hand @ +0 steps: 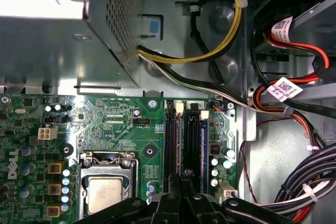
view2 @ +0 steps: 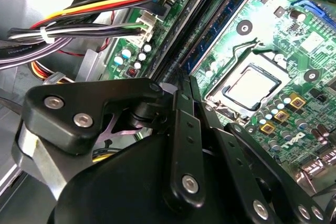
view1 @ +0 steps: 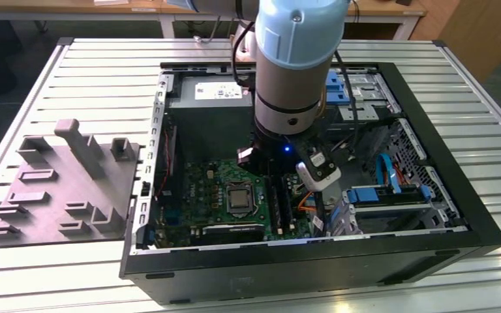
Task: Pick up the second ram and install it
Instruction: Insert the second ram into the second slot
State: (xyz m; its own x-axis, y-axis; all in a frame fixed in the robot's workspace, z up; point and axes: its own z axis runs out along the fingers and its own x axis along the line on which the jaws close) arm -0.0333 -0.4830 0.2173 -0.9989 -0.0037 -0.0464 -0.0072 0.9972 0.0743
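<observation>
Dark blackish-blue and thin as a strip, the second ram (view2: 227, 18) stands on edge in one of the long black plastic memory slots (hand: 172, 140) of the green motherboard (view1: 205, 195), just beside the square silver processor (hand: 105, 194). In the exterior view that spot is low in the middle of the frame, inside the open black computer case (view1: 320, 264) on the slatted metal counter (view1: 102, 72).

The pale blue and grey robot arm (view1: 296, 59) reaches straight down into the case. Its black end effector (view2: 182, 80) has its fingers drawn tight together, with no gap that I can make out. The tips sit over the middle to far part of the slots, touching or only just above the stick. I cannot tell whether they pinch its edge or merely bear on it.

My reading is that the picking up is done and the installing is in hand: the stick is lined up in its slot and is being pressed home. The grey plastic fixture block (view1: 59, 189), at the exterior view's left, holds no stick that I can see.

Seating it seems to call for straight, even downward force along the slot without tipping the stick, and for keeping clear of the yellow and black cable bundle (view2: 94, 22) nearby. Whether the slot's end clips have latched I cannot tell.
</observation>
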